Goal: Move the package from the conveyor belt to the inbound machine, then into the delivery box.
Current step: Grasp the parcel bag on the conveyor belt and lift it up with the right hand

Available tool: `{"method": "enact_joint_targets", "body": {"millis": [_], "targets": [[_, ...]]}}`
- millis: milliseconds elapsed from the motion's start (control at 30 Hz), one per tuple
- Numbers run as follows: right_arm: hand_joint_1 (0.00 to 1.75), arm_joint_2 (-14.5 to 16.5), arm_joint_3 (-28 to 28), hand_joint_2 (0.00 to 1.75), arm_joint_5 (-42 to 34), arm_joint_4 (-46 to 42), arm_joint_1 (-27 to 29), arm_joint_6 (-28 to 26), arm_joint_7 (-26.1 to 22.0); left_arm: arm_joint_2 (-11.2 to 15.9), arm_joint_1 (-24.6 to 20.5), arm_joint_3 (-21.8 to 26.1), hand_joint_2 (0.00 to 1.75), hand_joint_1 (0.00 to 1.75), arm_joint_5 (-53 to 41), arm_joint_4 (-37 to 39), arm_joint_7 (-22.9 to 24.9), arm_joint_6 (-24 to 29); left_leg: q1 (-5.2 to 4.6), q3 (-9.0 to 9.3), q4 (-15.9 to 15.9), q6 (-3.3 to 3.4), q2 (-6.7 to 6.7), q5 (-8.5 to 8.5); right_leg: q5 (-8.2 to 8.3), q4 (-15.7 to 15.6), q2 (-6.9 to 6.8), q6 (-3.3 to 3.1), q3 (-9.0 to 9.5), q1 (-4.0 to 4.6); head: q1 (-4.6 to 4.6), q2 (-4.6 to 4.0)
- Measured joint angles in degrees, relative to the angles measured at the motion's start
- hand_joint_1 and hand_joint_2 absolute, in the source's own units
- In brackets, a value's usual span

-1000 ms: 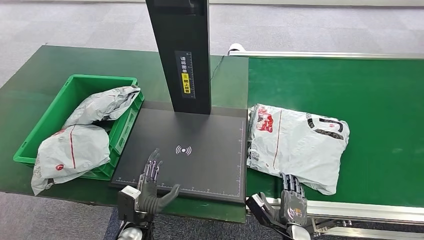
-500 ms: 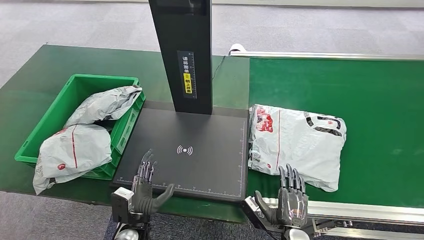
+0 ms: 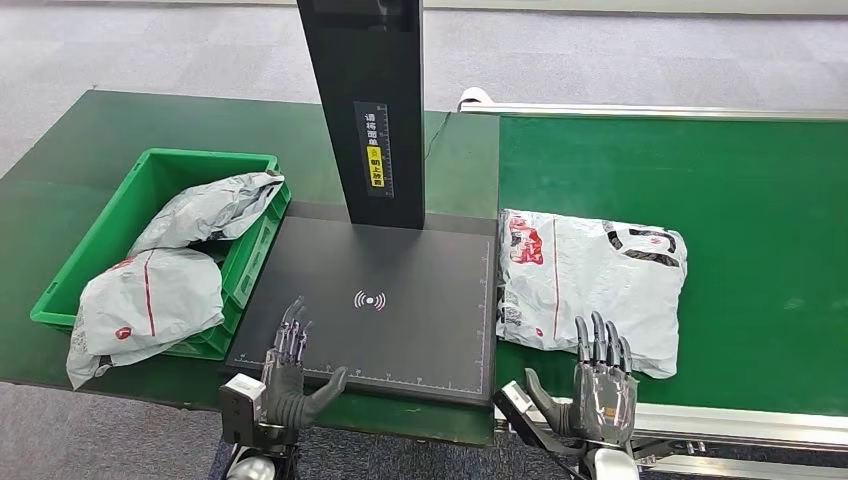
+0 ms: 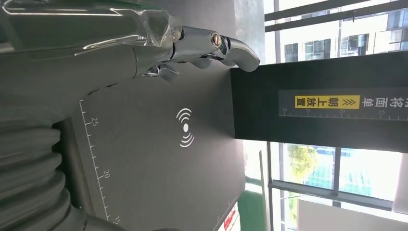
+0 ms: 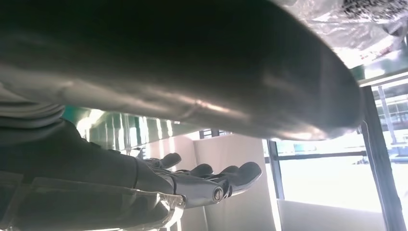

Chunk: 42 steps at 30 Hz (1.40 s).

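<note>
Both hands hold nothing, fingers spread: left hand (image 3: 292,375) at the near edge of the black inbound machine (image 3: 400,300), right hand (image 3: 598,385) beside the grey package (image 3: 590,285) on the green conveyor belt (image 3: 720,180). Green tabletop (image 3: 90,150), grey floor. Green delivery box (image 3: 140,190) holds two grey packages (image 3: 180,260).

Head cam: high, looks fwd and down over inbound machine (image 3: 400,300) and conveyor belt (image 3: 700,190). Left wrist cam: close, sideways, low over the machine's scanner plate (image 4: 159,159); both show its wifi mark. Right wrist cam: very close, above the belt's edge.
</note>
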Motion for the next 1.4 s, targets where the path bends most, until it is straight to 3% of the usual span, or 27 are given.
{"method": "enact_joint_targets", "body": {"millis": [233, 667, 1400], "targets": [[0.00, -1.5, -4.0, 0.00, -2.1, 7.8, -4.6, 0.0, -3.8, 0.1, -0.1, -0.4, 1.75, 0.00, -0.3, 0.0, 0.0, -0.4, 0.00, 0.00, 0.0, 0.00, -0.01, 0.00, 0.01, 0.0, 0.00, 0.01, 0.00, 0.00, 0.00, 0.00], [0.00, -3.3, -7.8, 0.00, -1.3, 23.4, -11.6, 0.0, -3.2, 0.2, -1.3, -1.3, 1.75, 0.00, -1.0, 0.7, 0.0, 0.1, 0.00, 0.00, 0.0, 0.01, -0.01, 0.01, 0.01, 0.0, 0.00, 0.01, 0.00, 0.00, 0.00, 0.00], [0.00, -4.2, -8.9, 0.00, -0.7, 29.1, -16.3, 0.0, -2.5, 0.4, -2.2, -1.8, 1.75, 0.00, -0.8, 2.3, 0.0, 0.3, 0.00, -0.01, 0.0, 0.01, -0.01, 0.01, 0.01, 0.0, 0.00, 0.01, -0.01, 0.00, 0.00, 0.00]]}}
